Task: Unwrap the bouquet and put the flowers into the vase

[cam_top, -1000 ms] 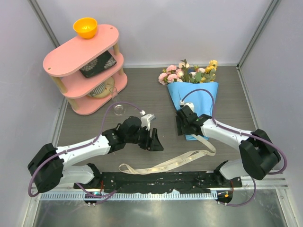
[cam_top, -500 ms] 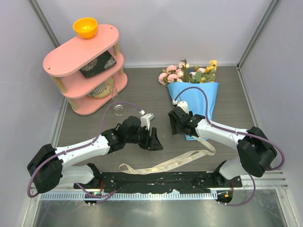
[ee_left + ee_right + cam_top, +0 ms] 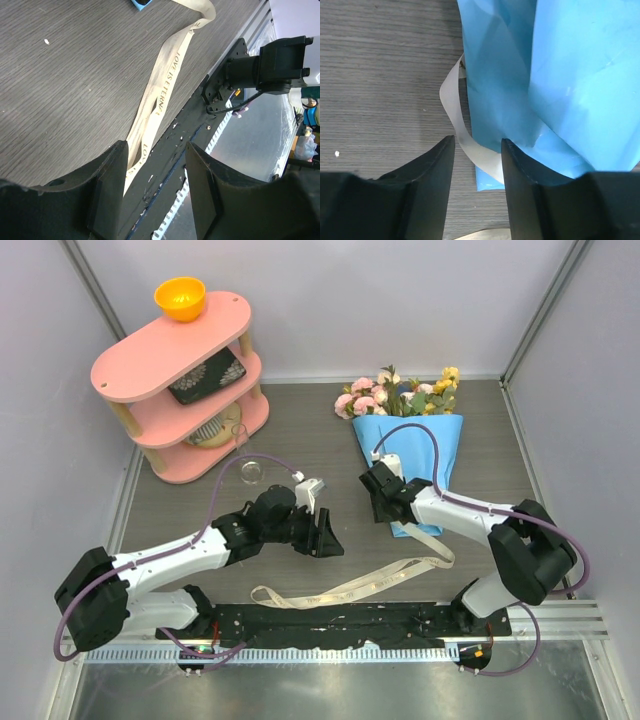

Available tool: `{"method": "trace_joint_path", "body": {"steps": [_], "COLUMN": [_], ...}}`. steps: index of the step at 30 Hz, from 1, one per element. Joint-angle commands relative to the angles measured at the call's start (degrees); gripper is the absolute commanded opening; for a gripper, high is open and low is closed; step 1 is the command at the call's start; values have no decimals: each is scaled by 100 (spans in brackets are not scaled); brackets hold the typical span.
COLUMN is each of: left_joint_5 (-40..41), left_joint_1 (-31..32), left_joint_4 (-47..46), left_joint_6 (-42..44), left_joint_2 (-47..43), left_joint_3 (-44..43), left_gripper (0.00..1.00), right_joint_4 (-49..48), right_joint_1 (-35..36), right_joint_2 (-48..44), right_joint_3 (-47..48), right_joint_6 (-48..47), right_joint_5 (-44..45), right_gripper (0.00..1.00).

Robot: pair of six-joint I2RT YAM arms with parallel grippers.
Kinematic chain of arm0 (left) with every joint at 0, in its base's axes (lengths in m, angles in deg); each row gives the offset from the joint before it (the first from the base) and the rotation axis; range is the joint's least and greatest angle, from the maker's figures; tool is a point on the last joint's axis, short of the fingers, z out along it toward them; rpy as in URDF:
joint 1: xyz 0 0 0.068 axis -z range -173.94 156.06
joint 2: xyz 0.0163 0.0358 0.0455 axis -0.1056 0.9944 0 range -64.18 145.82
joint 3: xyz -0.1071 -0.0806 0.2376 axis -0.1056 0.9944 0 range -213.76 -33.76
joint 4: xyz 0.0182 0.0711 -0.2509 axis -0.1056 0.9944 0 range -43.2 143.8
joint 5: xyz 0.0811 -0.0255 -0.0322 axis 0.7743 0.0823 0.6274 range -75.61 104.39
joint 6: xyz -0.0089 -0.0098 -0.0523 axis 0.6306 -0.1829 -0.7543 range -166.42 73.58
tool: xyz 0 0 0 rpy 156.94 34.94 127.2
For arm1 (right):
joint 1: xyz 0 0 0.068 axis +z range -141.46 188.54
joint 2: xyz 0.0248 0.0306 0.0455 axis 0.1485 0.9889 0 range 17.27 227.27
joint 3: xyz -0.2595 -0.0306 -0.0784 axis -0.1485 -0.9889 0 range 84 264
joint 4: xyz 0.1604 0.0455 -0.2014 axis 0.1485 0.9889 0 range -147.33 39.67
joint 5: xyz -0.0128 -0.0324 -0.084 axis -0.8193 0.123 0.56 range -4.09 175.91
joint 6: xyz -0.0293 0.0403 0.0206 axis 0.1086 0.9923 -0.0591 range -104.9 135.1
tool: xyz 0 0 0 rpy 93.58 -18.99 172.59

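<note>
A grey wood-grain counter [image 3: 300, 440] walled by pale panels fills the overhead view. A pink shelf [image 3: 170, 345] with an orange bowl [image 3: 180, 298] on top stands at the far left, and the vase [image 3: 252, 471] sits on the counter just in front of it, well apart from the bouquet [image 3: 410, 445]. The bouquet lies flat at the far right with its flowers [image 3: 400, 395] pointing away from the arms, so the cone's narrow end faces the right arm's fingers [image 3: 383, 502], which sit at its near left edge. The cream ribbon [image 3: 350, 585] trails loose across the near counter, so the tie looks undone and pulling it off the paper is next. The left arm's fingers [image 3: 325, 538] hang mid-counter, seemingly waiting. In the left wrist view those fingers stand about half apart and hold nothing, with the ribbon on the counter below them. In the right wrist view the fingers are also parted and empty, lined up with the blue paper [image 3: 560, 75] where a ribbon loop curls beside its overlapping fold. That is probably the ribbon to pinch and pull away.
</note>
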Motion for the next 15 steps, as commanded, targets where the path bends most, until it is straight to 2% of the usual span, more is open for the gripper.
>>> {"method": "trace_joint_path", "body": {"steps": [1, 7, 8, 10, 12, 15], "left_joint_5": [56, 109, 135, 310, 495, 995], "left_joint_1": [18, 18, 18, 18, 18, 18], "left_joint_4": [-81, -55, -37, 68, 217, 367], "left_joint_6": [12, 12, 21, 56, 100, 161], "left_joint_2": [-117, -126, -143, -283, -441, -950], "left_joint_3": [-30, -65, -82, -82, -82, -12], "left_gripper": [53, 53, 52, 52, 52, 51], "right_joint_4": [-244, -314, -332, -437, -612, -1297], "right_joint_1": [138, 559, 613, 770, 920, 1315], "right_joint_2": [-21, -118, -101, -66, -100, -197], "right_joint_3": [-17, 35, 79, 149, 194, 211], "right_joint_6": [18, 124, 193, 290, 422, 519], "right_joint_5": [-70, -183, -245, -604, -1043, -2325], "right_gripper": [43, 19, 11, 3, 1, 1]}}
